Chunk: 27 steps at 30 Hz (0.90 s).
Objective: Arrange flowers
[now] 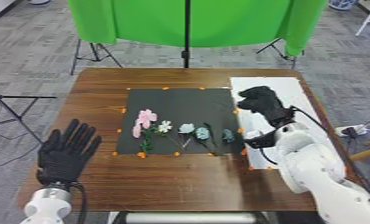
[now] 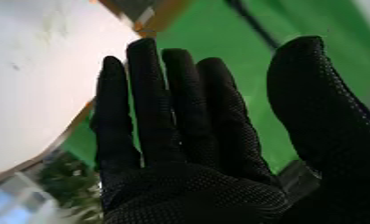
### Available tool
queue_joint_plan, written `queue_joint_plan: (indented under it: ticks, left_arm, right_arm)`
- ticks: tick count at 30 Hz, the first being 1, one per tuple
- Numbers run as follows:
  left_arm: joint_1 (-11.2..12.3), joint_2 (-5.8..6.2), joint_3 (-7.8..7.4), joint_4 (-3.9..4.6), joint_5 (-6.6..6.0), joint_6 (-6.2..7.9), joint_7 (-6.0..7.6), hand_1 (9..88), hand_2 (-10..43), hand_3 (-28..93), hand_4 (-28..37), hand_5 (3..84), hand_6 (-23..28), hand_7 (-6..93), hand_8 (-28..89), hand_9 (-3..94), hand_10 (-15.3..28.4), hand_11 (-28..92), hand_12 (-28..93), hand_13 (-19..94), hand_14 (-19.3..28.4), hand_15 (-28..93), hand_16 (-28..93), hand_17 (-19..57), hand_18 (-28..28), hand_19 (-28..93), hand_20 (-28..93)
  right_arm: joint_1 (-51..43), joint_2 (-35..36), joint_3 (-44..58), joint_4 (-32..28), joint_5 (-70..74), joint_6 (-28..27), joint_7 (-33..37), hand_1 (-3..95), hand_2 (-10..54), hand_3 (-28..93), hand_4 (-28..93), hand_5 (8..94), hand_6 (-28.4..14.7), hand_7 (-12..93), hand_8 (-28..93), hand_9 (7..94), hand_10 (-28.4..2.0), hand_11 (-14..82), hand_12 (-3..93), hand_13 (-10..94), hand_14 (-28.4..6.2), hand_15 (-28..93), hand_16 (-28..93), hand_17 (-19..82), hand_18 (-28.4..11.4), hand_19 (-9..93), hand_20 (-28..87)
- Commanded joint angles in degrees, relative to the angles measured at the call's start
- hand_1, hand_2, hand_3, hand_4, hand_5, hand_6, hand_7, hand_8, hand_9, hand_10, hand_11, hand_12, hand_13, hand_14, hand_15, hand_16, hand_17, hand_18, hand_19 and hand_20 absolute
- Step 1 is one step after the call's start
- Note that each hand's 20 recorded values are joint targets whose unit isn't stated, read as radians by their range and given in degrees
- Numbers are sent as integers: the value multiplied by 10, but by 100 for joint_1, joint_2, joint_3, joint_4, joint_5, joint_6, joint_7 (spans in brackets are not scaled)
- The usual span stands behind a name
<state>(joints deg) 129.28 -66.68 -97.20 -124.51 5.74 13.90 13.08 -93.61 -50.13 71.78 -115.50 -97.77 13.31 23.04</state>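
On the dark mat [image 1: 168, 105] in the head view lie several flowers: a pink flower [image 1: 146, 118] at the left, a small white flower [image 1: 165, 126], pale blue-green flowers [image 1: 202, 133] toward the right, and green leaves [image 1: 146, 145] low on the left. My right hand [image 1: 263, 103] is over the white board to the right of the mat, apart from the flowers. In the right wrist view the right hand [image 2: 186, 185] has straight fingers and the thumb spread away, holding nothing. My left hand [image 1: 64, 155] is open at the table's left edge, fingers straight.
The white board [image 1: 286, 90] lies along the right side of the brown table [image 1: 190, 182]. Orange tape marks edge the mat. Behind the table hangs a green cloth [image 1: 146, 22] on a stand, with black tripod legs around it.
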Motion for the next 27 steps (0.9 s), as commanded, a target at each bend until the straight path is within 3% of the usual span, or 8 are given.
queue_joint_plan:
  ticks: [1,4,7,9,13,20,23,27]
  left_arm:
    - [129,-30,-255,21,375,-442,134,232,191,747,-283,439,73,84,-76,381,134,142,106,297,121,243,-49,-42,139,283,158]
    - [112,14,-368,-11,551,-465,135,205,190,745,-283,434,69,69,-76,378,130,124,100,287,112,208,-46,-40,137,271,156]
    - [41,109,-428,-29,1139,-431,70,150,229,721,-283,430,67,62,-74,377,130,117,99,281,110,188,-41,-40,137,263,155]
    - [-31,141,-425,-33,1371,-422,82,150,242,686,-283,429,68,59,-72,376,130,114,99,274,107,178,-40,-38,135,256,153]
    - [-90,212,-395,-90,1299,-187,140,146,236,693,-283,428,69,56,-70,367,130,111,97,262,101,162,-41,-34,130,244,148]
    - [91,188,-498,-137,1396,-278,178,175,203,731,-283,430,70,58,-72,350,125,108,94,229,89,138,-44,-30,124,236,145]
    - [96,181,-527,-148,1322,-120,219,190,195,736,-283,431,70,62,-70,350,124,110,96,230,88,137,-41,-30,122,235,146]
    - [104,196,-552,-155,1360,-165,252,201,189,739,-283,435,71,69,-70,348,124,113,98,230,91,144,-37,-31,123,238,149]
  right_arm:
    - [-1319,-782,1629,-440,1685,-668,-1434,349,-57,787,-282,458,-32,146,-121,443,-130,93,136,401,-144,165,194,156,-164,549,195]
    - [-1559,-1073,1947,-524,3234,-749,-1792,264,-7,786,-275,422,-30,116,-107,407,-129,50,129,357,-153,106,216,144,-163,446,179]
    - [-1892,-1330,2241,-640,4082,-1051,-1959,197,4,781,-263,414,-29,107,-100,394,-135,41,132,321,-159,86,227,128,-164,376,177]
    - [-2081,-1410,2395,-686,4303,-1242,-2015,158,5,781,-259,406,-32,89,-94,382,-140,36,132,294,-163,71,230,106,-168,330,173]
    - [-2351,-1422,2595,-749,4460,-1219,-2082,130,16,781,-261,386,-25,74,-86,361,-134,28,125,273,-164,57,231,96,-168,291,170]
    - [-2606,-1422,2854,-879,4478,-1057,-2068,122,34,784,-257,374,-22,69,-84,316,-125,15,114,256,-160,47,233,89,-172,287,177]
    - [-2645,-1436,2890,-913,4608,-993,-2035,124,38,786,-256,381,-22,72,-84,321,-124,17,113,257,-160,46,235,89,-172,286,179]
    - [-2688,-1444,2926,-982,4734,-823,-1944,125,48,783,-257,388,-26,75,-85,322,-127,18,112,256,-163,45,237,88,-172,287,180]
